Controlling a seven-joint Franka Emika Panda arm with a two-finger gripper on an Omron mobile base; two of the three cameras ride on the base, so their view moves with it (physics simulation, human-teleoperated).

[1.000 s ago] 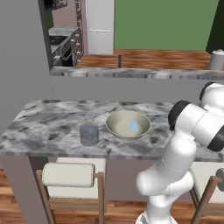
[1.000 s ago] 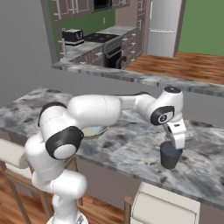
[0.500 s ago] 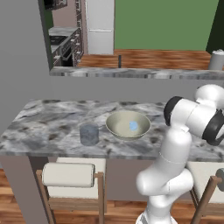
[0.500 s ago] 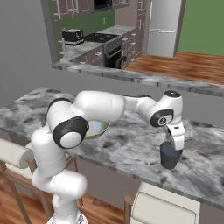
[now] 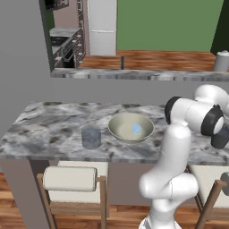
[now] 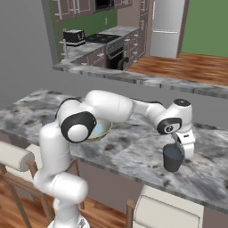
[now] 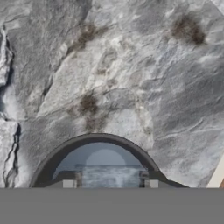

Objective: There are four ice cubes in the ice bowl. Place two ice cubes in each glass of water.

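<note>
Marble counter (image 6: 133, 151); plain unlabelled glass (image 6: 173, 158) under claw (image 6: 181, 149)

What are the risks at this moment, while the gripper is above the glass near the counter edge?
The gripper sits right at the rim of the right glass; a sideways move may knock it over. This glass stands close to the front edge of the counter, so it may fall off. In the hand view a pale ice cube seems to sit between the fingertips; if it is off centre on release, it may land outside the glass.
</note>
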